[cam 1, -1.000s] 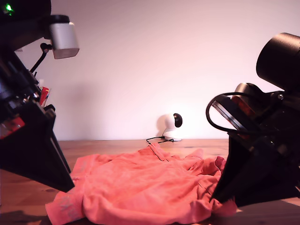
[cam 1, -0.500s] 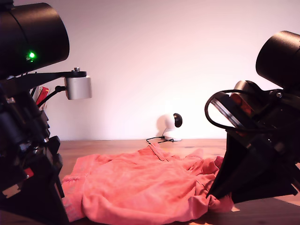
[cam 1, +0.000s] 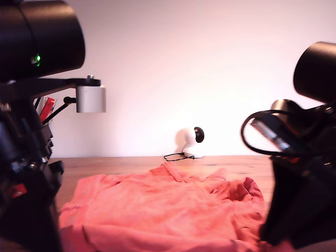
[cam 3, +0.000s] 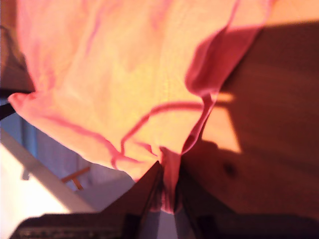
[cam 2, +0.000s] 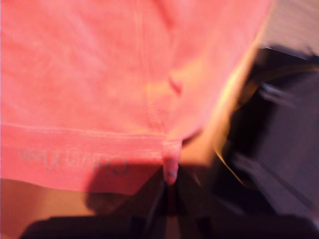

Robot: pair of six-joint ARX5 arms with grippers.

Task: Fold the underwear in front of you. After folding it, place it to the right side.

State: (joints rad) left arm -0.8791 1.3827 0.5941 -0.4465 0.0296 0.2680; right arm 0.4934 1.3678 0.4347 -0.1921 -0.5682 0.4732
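The coral underwear (cam 1: 157, 210) lies spread and rumpled on the wooden table (cam 1: 131, 164), between a black arm at the exterior view's left and one at its right. In the first wrist view my first gripper (cam 2: 169, 184) is shut on a small tab at the edge of the underwear's (cam 2: 99, 74) waistband, beside the pale lettering (cam 2: 75, 160). In the second wrist view my second gripper (cam 3: 167, 194) is shut on a bunched hem of the underwear (cam 3: 124, 74), lifting it off the wood. Both sets of fingertips are hidden in the exterior view.
A small white round device (cam 1: 190, 142) with a dark cable stands at the back by the wall. A white cylinder (cam 1: 90, 98) juts from the arm at the exterior view's left. Bare wood (cam 3: 269, 124) shows beside the lifted hem.
The arm at the exterior view's left came down and nearer. The arm at its right shifted right and lower. The cloth now lies wider and flatter between them.
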